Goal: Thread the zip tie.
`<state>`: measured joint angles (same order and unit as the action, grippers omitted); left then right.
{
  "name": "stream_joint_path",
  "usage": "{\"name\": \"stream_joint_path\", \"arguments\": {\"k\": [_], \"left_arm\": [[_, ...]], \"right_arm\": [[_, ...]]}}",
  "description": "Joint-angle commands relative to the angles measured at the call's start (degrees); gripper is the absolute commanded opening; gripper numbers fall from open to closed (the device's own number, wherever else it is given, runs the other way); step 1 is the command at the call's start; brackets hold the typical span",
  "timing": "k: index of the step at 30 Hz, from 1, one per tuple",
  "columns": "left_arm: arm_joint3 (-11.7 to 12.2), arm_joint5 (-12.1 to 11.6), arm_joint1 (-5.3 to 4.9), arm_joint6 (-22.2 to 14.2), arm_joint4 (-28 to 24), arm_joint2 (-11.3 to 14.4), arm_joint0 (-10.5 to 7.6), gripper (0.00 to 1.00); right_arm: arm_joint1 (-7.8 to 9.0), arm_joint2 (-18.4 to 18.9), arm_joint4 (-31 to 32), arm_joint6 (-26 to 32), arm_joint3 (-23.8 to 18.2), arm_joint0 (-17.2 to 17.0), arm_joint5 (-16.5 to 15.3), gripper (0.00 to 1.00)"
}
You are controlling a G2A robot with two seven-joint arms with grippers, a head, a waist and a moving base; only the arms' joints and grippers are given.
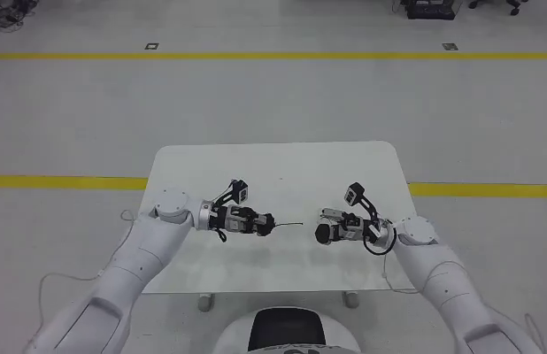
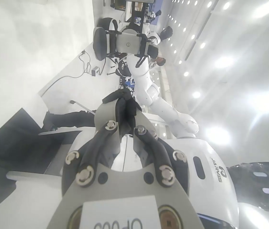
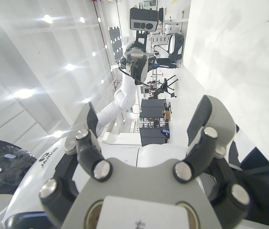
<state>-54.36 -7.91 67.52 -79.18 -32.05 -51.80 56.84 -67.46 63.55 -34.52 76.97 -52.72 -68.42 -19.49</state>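
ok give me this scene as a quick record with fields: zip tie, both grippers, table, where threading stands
zip tie: thin black strip, held at one end, free end pointing toward the right gripper
left gripper: shut on the zip tie, above the table
right gripper: open, empty, facing the left gripper, apart from the zip tie's tip
table: white, below both grippers
threading: not yet done
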Motion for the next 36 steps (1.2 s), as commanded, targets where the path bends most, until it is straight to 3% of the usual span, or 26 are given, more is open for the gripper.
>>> {"name": "stream_joint_path", "arguments": {"k": [1,6,8,13,18,25,32,33,34,36], "left_arm": [[0.0,-0.1,-0.01,0.1,0.1,0.0,-0.02,0.00],[0.0,-0.1,-0.01,0.1,0.1,0.0,-0.02,0.00],[-1.0,0.3,0.09,1.3,-0.8,0.3,0.83,0.00],[-2.6,0.7,0.25,1.1,-2.0,1.7,2.05,0.00],[-3.1,0.0,0.46,2.3,-0.1,3.3,1.59,0.00],[-3.5,0.3,0.49,3.2,-0.3,3.5,1.98,0.00],[-3.5,1.1,0.16,1.2,-3.8,3.2,2.67,0.00],[-3.4,1.0,0.11,1.1,-3.9,3.2,2.64,0.00],[-3.4,1.0,0.08,1.1,-4.1,3.1,2.63,0.00],[-3.4,0.9,0.03,1.1,-4.4,3.2,2.62,0.00]], "right_arm": [[0.01,0.2,0.0,0.0,0.0,0.0,0.0,1.00],[0.01,0.2,0.0,0.0,0.0,0.0,0.0,1.00],[-0.01,0.2,0.2,-1.9,-0.5,-0.4,0.2,1.00],[-0.07,-0.1,-1.8,2.7,0.0,-0.5,0.0,1.00],[0.00,-2.5,-2.5,2.7,-0.3,0.0,0.0,1.00],[0.00,-2.5,-2.5,2.7,-0.3,0.0,0.0,1.00],[0.54,-3.0,-6.7,2.7,-1.6,-1.1,2.0,1.00],[0.81,-3.3,-7.2,2.7,-1.5,-1.0,1.8,0.97],[0.98,-3.6,-7.7,2.7,-1.6,-0.9,1.8,0.74],[1.39,-4.5,-8.7,2.7,-1.6,-0.8,1.6,0.50]]}}
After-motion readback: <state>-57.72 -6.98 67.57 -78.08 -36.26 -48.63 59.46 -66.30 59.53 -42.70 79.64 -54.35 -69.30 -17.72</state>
